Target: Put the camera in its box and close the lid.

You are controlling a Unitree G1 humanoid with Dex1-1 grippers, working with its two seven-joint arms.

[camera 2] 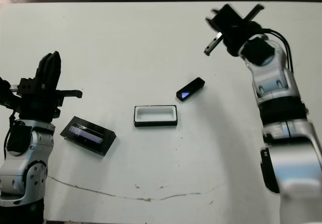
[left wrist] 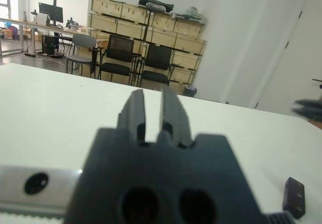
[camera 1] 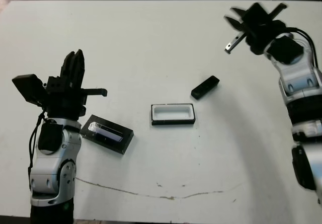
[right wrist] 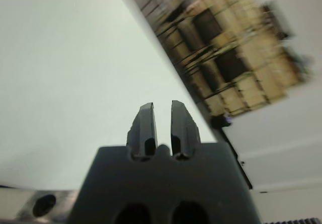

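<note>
the camera (camera 1: pixel 205 87) lies on the white table (camera 1: pixel 151 38), right of centre, its long axis running diagonally from near-left to far-right. the box (camera 1: pixel 172 114) sits open just near and left of it, white lining showing, its long axis lying left to right. the lid (camera 1: pixel 106 134) rests further left, close beside the left arm.

the right gripper (camera 1: pixel 246 20) hangs above the far right of the table, so the camera lies nearer and to its left, well apart. its fingers (right wrist: pixel 147 126) stand close together with only a narrow slit between, holding nothing. the left gripper (camera 1: pixel 74 68) is likewise empty, fingers nearly touching, above the left side. the right arm looks the nearer one for the camera, and it would likely need to turn to meet that diagonal.
</note>
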